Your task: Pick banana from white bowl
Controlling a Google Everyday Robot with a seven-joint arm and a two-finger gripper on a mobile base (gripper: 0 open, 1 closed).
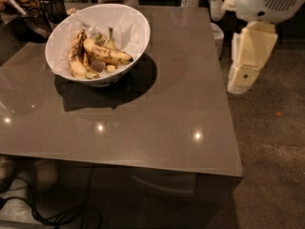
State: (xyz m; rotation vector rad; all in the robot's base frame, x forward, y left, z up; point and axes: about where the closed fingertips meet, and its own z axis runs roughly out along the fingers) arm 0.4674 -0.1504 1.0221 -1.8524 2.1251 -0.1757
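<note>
The grey table (157, 118) carries the white bowl (133, 27) at its far left; the gripper (247, 63) hangs beyond the right edge (open or closed, I cannot tell). The banana (107, 54) lies inside the bowl, well left of the claw

arm (267, 4): white, upper right | pincer (239, 80): cream, hangs below it, pointing down, apparently tilted left

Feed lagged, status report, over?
Cream gripper right of the grey table, beyond its edge. Long spotted yellow banana lying in large white bowl, untouched. Other bananas crowd it.
</note>
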